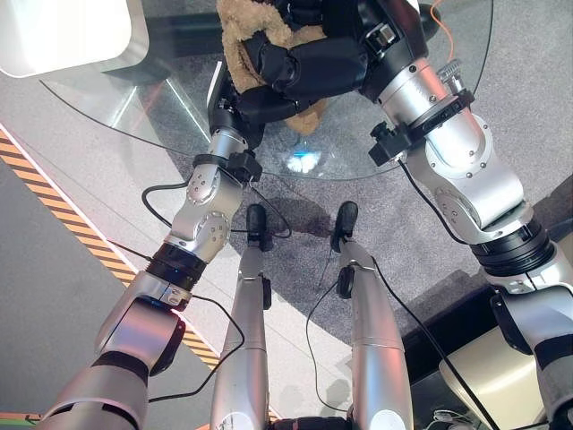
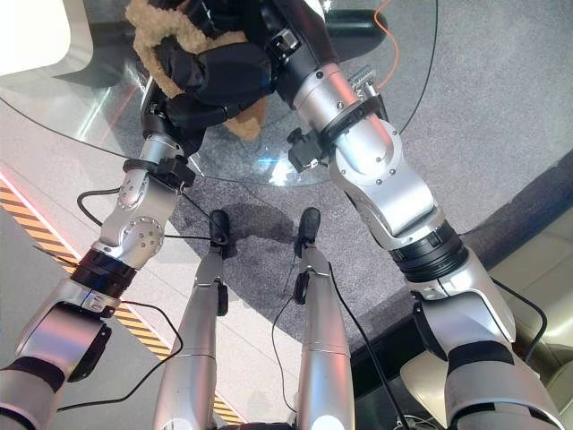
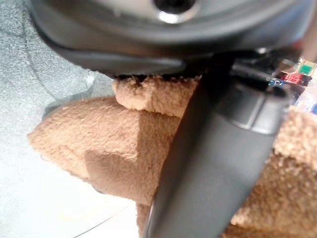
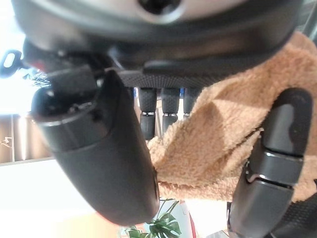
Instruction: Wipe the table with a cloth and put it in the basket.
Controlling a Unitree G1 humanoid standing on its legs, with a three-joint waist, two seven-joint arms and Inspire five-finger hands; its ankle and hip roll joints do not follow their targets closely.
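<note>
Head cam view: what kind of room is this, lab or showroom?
Likely a showroom or lounge-style test area, not a workshop: a round glass table on grey carpet, striped hazard tape on the floor, and a pale upholstered seat at the robot's right.

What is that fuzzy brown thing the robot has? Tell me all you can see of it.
It is a tan cloth of fluffy, towel-like fabric, bunched and folded rather than spread flat. It sits above the round glass table, gripped by the dark right hand curled over it, the left hand still open around it, with one corner hanging down near the table's near edge.
</note>
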